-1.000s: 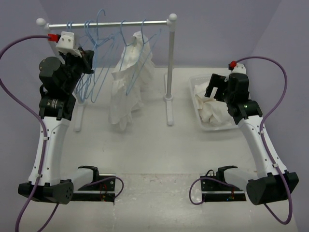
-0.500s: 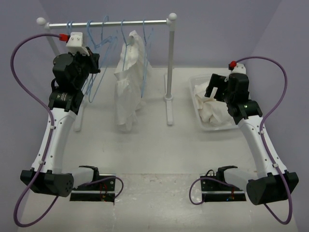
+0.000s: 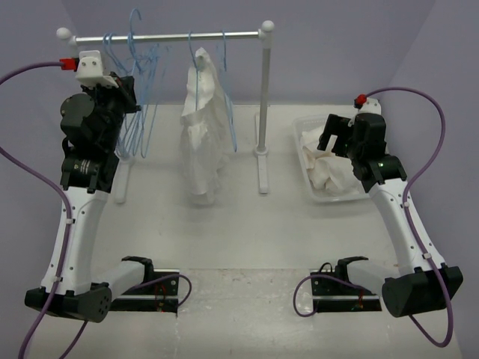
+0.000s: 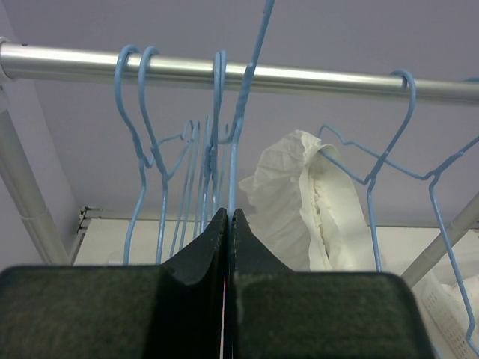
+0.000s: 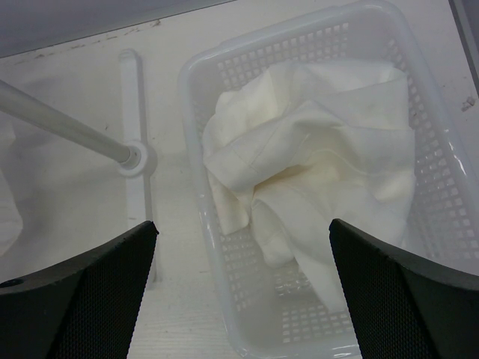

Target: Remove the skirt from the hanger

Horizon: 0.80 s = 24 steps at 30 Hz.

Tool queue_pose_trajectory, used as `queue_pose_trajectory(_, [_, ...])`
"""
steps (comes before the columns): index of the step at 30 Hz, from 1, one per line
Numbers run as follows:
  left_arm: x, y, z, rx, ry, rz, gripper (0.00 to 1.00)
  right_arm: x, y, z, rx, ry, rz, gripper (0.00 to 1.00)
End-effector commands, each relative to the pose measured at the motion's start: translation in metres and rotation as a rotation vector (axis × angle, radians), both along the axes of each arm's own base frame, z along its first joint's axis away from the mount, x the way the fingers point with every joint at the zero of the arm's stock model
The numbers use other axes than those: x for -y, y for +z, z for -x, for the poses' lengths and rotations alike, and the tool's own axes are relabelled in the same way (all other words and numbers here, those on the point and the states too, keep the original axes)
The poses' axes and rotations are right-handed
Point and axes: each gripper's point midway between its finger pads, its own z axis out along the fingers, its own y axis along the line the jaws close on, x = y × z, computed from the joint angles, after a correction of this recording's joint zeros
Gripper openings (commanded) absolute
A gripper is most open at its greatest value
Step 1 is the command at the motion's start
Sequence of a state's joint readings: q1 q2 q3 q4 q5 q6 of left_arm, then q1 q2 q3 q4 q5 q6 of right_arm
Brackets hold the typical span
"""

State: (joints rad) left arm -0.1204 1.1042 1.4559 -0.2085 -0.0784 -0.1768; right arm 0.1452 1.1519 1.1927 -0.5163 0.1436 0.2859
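The skirt (image 5: 314,172) is a broad white cloth lying crumpled in the clear plastic basket (image 5: 196,247); it also shows in the top view (image 3: 329,168). My right gripper (image 5: 243,224) is open and empty just above it, also seen in the top view (image 3: 333,138). My left gripper (image 4: 227,213) is shut on the wire of a bare blue hanger (image 4: 238,127). In the top view the left gripper (image 3: 132,91) is up by the rod's left end, and the held hanger's hook (image 3: 135,26) rises above the rod (image 3: 172,35).
Several other bare blue hangers (image 4: 142,112) hang on the rod (image 4: 314,78). A long, narrow white garment (image 3: 203,142) hangs on a hanger mid-rod. The rack's right post (image 3: 263,105) stands between it and the basket (image 3: 307,123); its foot (image 5: 135,161) is beside the basket.
My left gripper still holds the blue hanger so its hook stands above the rod. The hanging garment and hangers have swung back to vertical. The right arm has not moved.
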Motion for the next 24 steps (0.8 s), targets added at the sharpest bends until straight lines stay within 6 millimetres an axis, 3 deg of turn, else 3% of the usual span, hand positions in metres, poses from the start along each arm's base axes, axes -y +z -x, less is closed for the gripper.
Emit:
queue_pose_trajectory(1, [0.003, 0.032, 0.008, 0.088, -0.015, 0.037, 0.0, 0.002, 0.008, -0.001, 0.025, -0.004, 0.017, 0.99])
queue_pose_trajectory(8, [0.008, 0.041, 0.022, 0.078, -0.051, 0.06, 0.0, 0.002, 0.007, -0.002, 0.024, -0.007, 0.013, 0.99])
queue_pose_trajectory(16, [0.016, -0.009, 0.012, -0.016, -0.088, 0.067, 0.0, 0.002, 0.008, 0.0, 0.03, -0.008, 0.011, 0.99])
queue_pose_trajectory(24, [0.03, -0.028, -0.004, -0.024, -0.154, 0.057, 0.0, 0.002, 0.012, 0.002, 0.042, -0.004, 0.007, 0.99])
